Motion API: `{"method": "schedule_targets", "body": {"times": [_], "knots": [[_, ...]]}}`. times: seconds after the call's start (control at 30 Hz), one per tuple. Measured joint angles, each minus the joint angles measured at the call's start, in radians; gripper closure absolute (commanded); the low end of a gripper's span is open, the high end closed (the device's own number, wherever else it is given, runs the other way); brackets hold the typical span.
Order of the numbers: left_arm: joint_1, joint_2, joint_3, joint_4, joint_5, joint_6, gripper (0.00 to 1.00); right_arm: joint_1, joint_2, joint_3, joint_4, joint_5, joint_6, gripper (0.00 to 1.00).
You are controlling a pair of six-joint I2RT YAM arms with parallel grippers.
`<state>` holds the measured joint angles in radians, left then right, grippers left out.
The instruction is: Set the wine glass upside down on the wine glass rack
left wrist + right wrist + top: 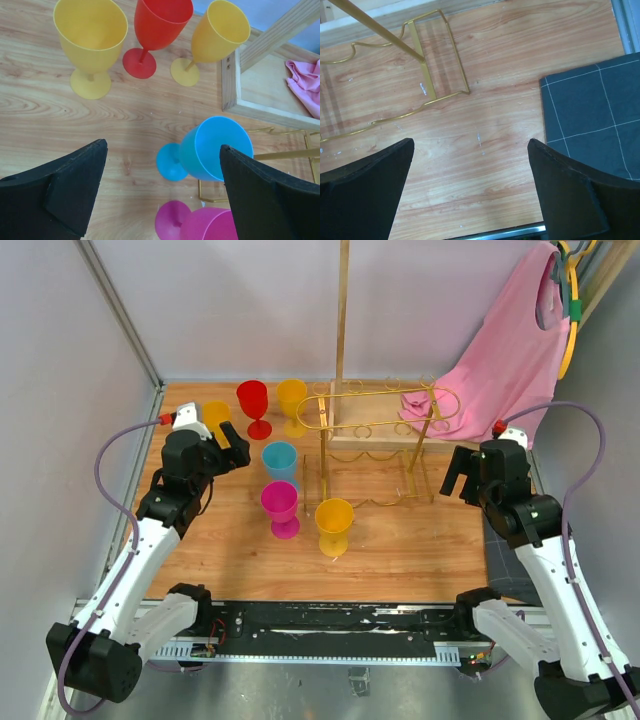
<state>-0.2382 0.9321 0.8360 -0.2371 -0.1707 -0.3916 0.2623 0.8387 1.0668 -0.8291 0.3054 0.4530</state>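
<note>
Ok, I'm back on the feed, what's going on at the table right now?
Nothing is gripped yet. Both grippers are open. The left gripper hangs above the blue goblet, with the magenta goblet next to it. The right gripper hangs over bare wood beside the foot of the gold wine glass rack. All six goblets stand upright on the table, and none is on the rack.

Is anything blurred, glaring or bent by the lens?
Top external view: even light, the gold thin-wire rack faint against the wooden tabletop. Left wrist view: sharp; the yellow plastic goblet and the orange plastic goblet splay apart, probably lens distortion. Right wrist view: crisp grain, pale shadows under the rack.
</note>
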Motion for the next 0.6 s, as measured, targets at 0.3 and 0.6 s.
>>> {"method": "schedule_targets", "body": {"times": [0.3,0.6], "knots": [[0.000,0.004,0.011,-0.024,0.001,0.001,0.01,0.002,-0.011,0.000,0.030,-0.058,-0.012,0.02],[0.000,0.055,0.051,-0.039,0.014,-0.018,0.01,0.003,-0.008,0.002,0.040,-0.157,-0.050,0.01]]}}
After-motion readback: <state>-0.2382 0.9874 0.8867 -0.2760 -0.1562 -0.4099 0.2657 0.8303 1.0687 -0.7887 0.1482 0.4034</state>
